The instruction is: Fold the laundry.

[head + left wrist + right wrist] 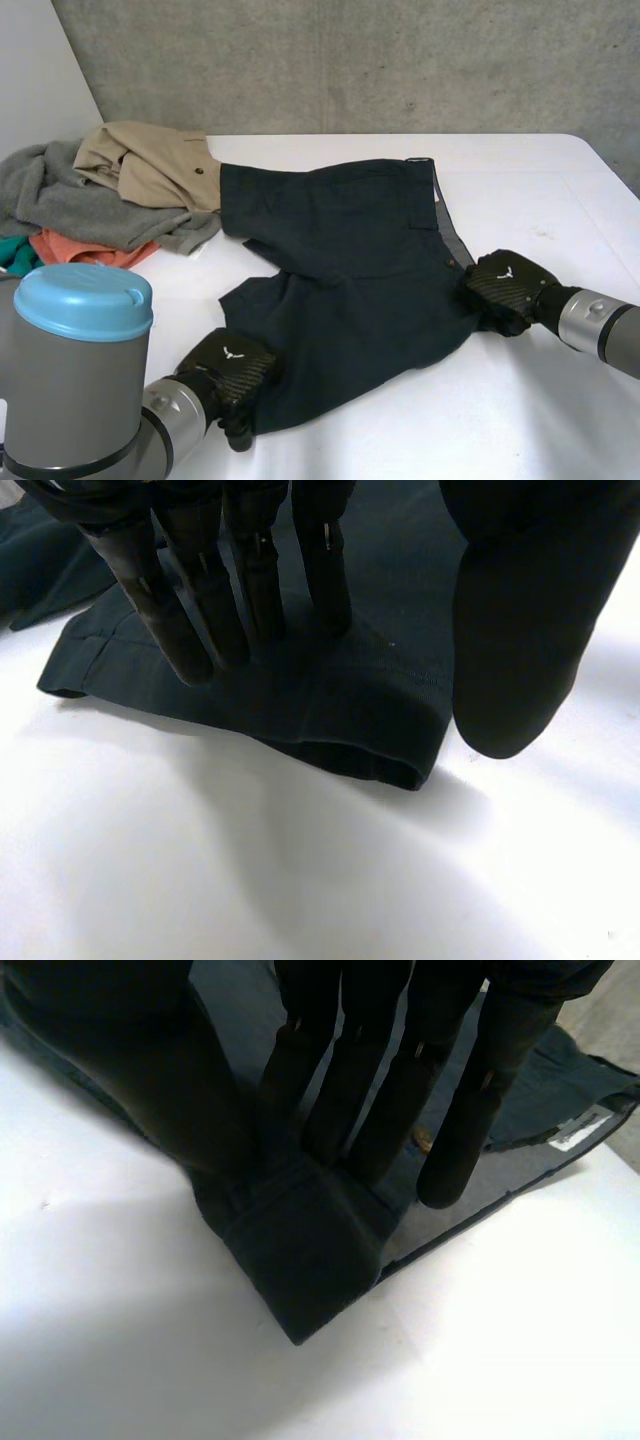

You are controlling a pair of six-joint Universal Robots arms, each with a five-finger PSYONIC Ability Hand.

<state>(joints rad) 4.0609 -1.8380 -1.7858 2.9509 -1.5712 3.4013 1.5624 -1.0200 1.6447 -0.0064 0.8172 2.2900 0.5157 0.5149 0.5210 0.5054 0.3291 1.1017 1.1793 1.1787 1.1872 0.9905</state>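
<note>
Dark navy shorts (340, 260) lie spread flat in the middle of the white table (520, 400). My left hand (228, 368) is at the hem of the near leg. In the left wrist view its straight fingers (200, 610) rest on top of the hem (370, 710), while the thumb (520, 630) stands apart beside the hem's corner. My right hand (505, 285) is at the waistband's near corner. There the fingers (470, 1110) and thumb (130, 1070) pinch a raised fold of the waistband (300, 1260).
A pile of other laundry sits at the table's far left: a grey garment (60, 195), a tan one (150, 160), an orange one (80, 250) and a bit of teal (12, 255). My left arm's blue cap (85, 300) rises at the near left.
</note>
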